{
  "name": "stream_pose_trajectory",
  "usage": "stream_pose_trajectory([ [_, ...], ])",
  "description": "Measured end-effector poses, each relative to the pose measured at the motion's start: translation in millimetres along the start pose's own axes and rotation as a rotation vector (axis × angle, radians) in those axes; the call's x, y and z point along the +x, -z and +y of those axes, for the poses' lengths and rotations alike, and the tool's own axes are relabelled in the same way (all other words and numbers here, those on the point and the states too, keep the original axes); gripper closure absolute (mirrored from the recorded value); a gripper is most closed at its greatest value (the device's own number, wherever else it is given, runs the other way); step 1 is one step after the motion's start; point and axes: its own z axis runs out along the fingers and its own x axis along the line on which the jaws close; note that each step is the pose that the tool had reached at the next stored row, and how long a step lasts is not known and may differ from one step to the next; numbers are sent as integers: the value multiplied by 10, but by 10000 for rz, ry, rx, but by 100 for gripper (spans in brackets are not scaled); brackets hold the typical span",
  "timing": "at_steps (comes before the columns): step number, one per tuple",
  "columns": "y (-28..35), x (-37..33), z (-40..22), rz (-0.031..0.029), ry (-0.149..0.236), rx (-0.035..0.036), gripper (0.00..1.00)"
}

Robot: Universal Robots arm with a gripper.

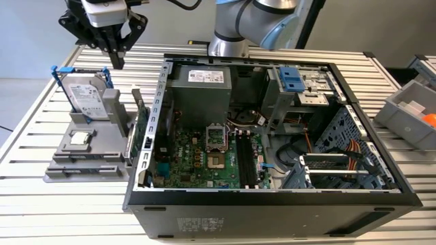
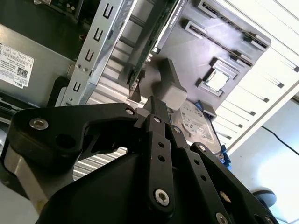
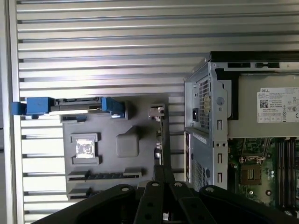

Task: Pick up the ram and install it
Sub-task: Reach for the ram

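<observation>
The gripper hangs with its fingers pressed together and nothing between them. Closest below them a grey holder carries an upright green card. The ram appears to be the dark strip in one of its slots. It also holds a chip and a blue-framed hard drive. Farther off, the open computer case contains the motherboard.

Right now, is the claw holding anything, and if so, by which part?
Nothing is held. The claw hangs in the air near the hard drive, its fingers closed together with nothing between them.
</observation>
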Motion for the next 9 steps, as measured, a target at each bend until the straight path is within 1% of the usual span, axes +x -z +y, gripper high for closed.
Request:
stream_pose_trajectory([
  [9,0,41,-2,20,-1,1,100],
])
